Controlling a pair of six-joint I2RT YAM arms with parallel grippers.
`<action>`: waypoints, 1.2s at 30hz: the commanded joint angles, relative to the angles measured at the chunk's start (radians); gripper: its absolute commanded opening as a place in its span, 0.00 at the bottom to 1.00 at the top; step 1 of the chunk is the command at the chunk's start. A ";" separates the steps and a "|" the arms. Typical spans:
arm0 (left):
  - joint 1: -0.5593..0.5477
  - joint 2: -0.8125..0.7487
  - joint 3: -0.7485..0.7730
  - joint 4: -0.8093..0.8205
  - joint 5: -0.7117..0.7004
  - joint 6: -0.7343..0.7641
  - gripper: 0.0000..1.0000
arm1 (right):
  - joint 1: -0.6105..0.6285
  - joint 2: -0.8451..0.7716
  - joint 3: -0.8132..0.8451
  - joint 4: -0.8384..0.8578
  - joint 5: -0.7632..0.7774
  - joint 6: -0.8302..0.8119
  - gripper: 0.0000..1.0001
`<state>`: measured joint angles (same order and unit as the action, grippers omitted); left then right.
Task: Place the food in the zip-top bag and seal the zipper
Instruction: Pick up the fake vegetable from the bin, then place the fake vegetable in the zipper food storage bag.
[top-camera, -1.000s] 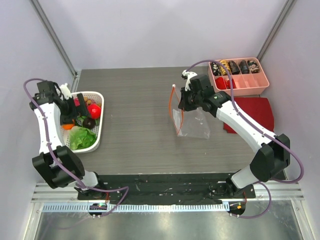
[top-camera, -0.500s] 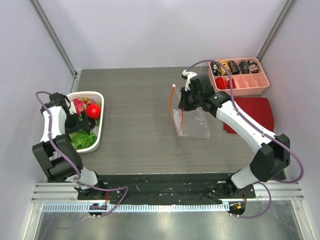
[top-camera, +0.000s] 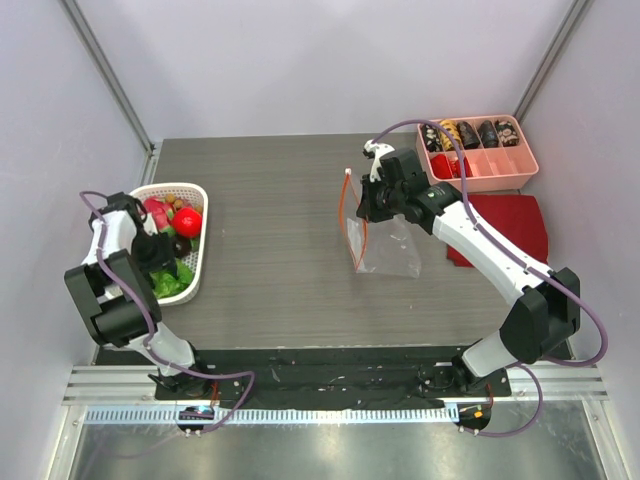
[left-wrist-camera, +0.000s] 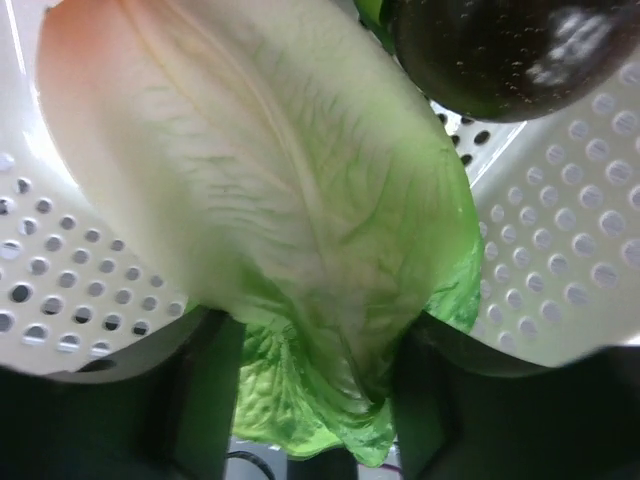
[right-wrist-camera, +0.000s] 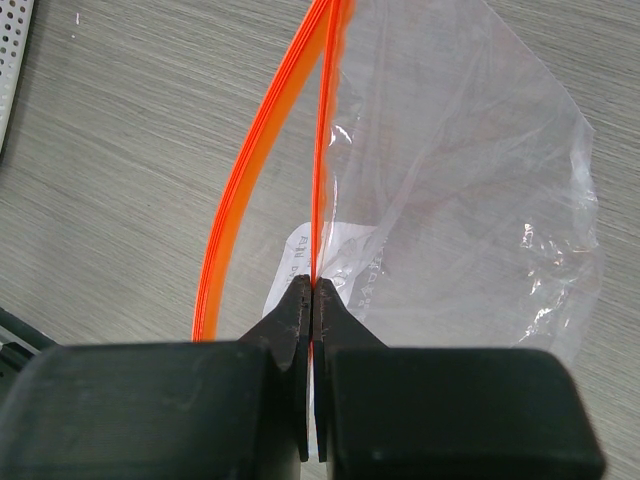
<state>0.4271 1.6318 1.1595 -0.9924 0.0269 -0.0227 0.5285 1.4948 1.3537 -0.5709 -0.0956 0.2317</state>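
a grey wood-grain worktop carries a white perforated basket at its left edge. in it lie a pink-and-green dragon fruit and a dark, round, glossy fruit. at the far right corner sits a pink compartment tray holding dark and yellow pieces. a flat dark red cloth lies just in front of it.

- Left arm: glossy white link shells between bulky matte black joint housings.
- Right arm: the same white shells and black joints, with a small white fitting at its wrist.
- Lilac cable: thin, looping loosely along each arm.
- Right gripper: matte black blocky body, with two black fingers tapering to thin tips.
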 joint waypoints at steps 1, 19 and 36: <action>0.004 -0.038 0.084 -0.049 0.108 -0.017 0.46 | -0.001 -0.005 0.019 0.025 0.005 -0.012 0.01; 0.001 -0.223 0.365 -0.460 0.420 0.197 0.00 | 0.001 -0.024 0.015 0.029 0.013 -0.025 0.01; -0.700 -0.477 0.286 -0.158 0.895 0.448 0.00 | 0.018 -0.093 -0.123 0.181 -0.177 -0.097 0.01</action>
<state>-0.1287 1.1809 1.4605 -1.2552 0.8024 0.3691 0.5320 1.4418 1.2522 -0.4683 -0.1997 0.1665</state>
